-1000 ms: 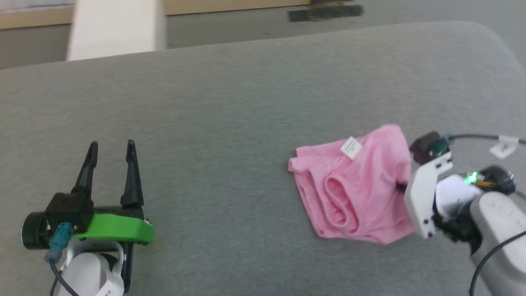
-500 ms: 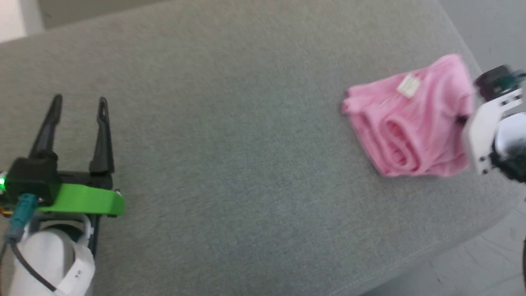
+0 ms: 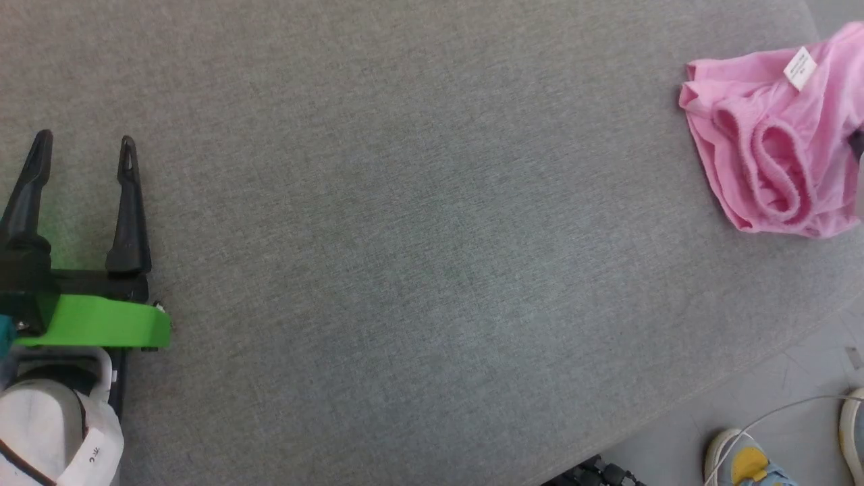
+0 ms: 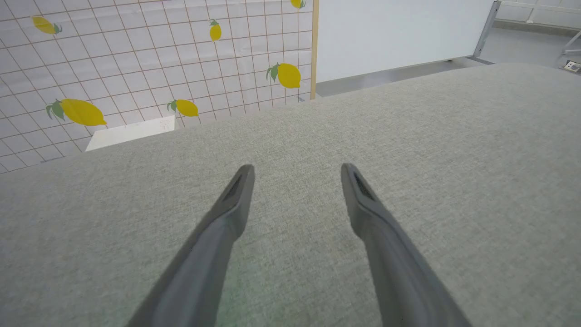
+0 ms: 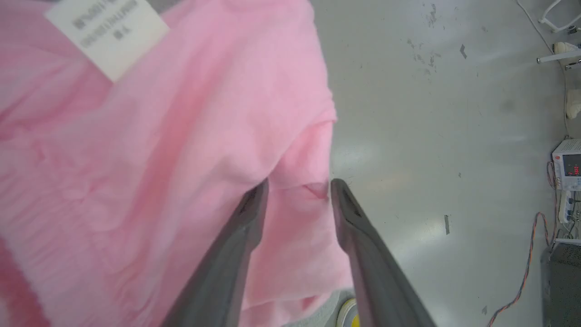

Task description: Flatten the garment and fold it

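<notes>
Grey woven cushion (image 3: 405, 236) is spreading wide, a lemon-tiled wall (image 4: 136, 54) standing behind it. At the left, the left gripper (image 3: 84, 138) is hovering fully spread, holding nothing. Far right, near the cushion's edge, the garment (image 3: 742, 94) is lying bunched; soft, light and limp, it is probably asking for a pinch at its gathered waistband (image 3: 776, 162). The right gripper (image 5: 299, 186) is straddling a fold, partly parted, apparently not gripping.

Centre: the grey cushion (image 3: 432, 236) before you. Lower right: a shoe (image 3: 742, 466) and cable (image 3: 803, 403). Left wrist view, upper left: lemon-print wall (image 4: 136, 59).
</notes>
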Motion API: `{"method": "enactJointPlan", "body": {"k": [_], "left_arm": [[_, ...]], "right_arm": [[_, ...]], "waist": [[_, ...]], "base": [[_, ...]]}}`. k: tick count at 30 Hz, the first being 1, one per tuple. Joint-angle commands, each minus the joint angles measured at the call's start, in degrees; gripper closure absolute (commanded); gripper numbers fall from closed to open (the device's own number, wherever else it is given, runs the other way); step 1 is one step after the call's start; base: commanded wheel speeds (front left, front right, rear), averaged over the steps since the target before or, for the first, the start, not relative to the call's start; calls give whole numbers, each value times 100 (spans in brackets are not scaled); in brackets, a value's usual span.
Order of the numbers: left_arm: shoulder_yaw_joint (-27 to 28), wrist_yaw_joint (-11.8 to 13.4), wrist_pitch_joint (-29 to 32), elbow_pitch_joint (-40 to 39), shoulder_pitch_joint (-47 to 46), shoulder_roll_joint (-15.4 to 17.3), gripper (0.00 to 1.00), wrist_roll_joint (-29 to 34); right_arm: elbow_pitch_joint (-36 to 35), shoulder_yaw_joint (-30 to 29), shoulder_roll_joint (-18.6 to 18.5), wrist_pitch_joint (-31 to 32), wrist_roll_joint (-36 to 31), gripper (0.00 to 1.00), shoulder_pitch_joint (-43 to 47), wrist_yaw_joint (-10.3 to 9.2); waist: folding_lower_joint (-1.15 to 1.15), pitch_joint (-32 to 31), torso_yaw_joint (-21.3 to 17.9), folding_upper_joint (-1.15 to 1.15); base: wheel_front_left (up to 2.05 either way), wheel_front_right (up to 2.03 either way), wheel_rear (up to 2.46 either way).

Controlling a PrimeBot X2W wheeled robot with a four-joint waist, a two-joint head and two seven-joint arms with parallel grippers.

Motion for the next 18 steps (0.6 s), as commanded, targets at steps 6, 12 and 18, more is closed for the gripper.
{"method": "enactJointPlan", "body": {"k": [6,12,18], "left_arm": [[-48,77,-165,134,66,-58,0,-53],[-169,167,-649,633,64,-358,0,-206],[-224,241,-1059,1129,76,-616,0,-366]], "right_arm": [[114,-246,-29,-572,-207,0,-251,-11],[-792,-559,-161,-1421,-47,0,-222,-11],[-2218,-837,63,-1828,-8,0,305,-11]], "waist": [[-1,-269,185,0],[-1,-943,595,0],[-1,-1681,1131,0]], "base": [[0,0,0],[0,0,0],[0,0,0]]}}
